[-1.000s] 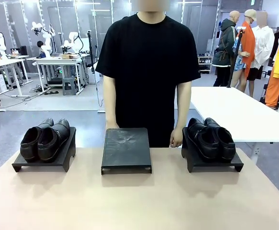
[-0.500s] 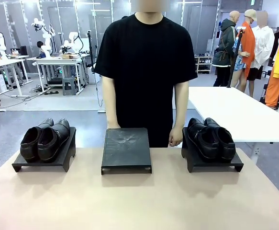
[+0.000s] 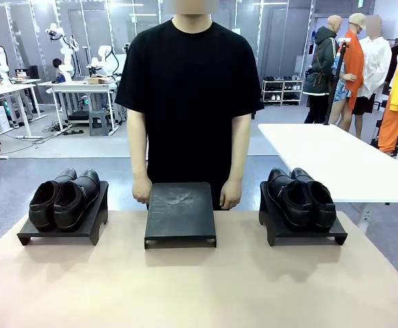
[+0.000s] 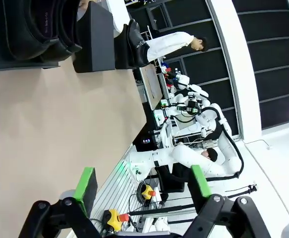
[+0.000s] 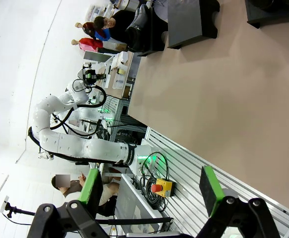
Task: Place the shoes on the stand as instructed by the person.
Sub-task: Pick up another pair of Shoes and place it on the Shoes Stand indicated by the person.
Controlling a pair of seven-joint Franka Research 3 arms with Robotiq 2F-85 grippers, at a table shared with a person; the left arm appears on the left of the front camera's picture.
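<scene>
Two pairs of shoes [image 3: 65,198] [image 3: 301,197] flank the bare middle stand [image 3: 180,212]; both jaws gape apart.

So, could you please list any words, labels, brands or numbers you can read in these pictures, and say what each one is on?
None can be read with confidence.
Left pair of shoes: faint pale print on the lining in the left wrist view, too small and sideways to read.
Left pair, right pair, middle stand in the front view: no print visible.
Background benches: boxes too blurred for any label.

Front view across table [image 3: 199,287] (wrists sideways)
</scene>
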